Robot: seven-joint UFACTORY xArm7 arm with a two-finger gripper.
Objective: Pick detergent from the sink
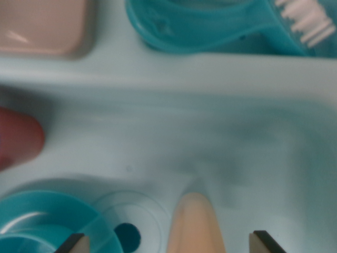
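The wrist view looks down into a pale blue-green sink (pixel 174 142). Only the two dark-edged fingertips of my gripper (pixel 169 244) show, at the bottom edge, standing wide apart and open. Between them rises a peach, tapered rounded tip (pixel 194 224), which may be the detergent bottle; its lower part is cut off by the frame. Neither fingertip touches it, and it sits nearer the right fingertip (pixel 265 243) than the left one (pixel 73 244). The picture is blurred.
A teal round cup or bowl (pixel 37 224) lies at the bottom left beside the drain hole (pixel 127 237). A dark red rounded thing (pixel 18 138) sits at the left edge. Beyond the sink rim are a pink tray (pixel 42 26) and a teal brush (pixel 210 23) with white bristles.
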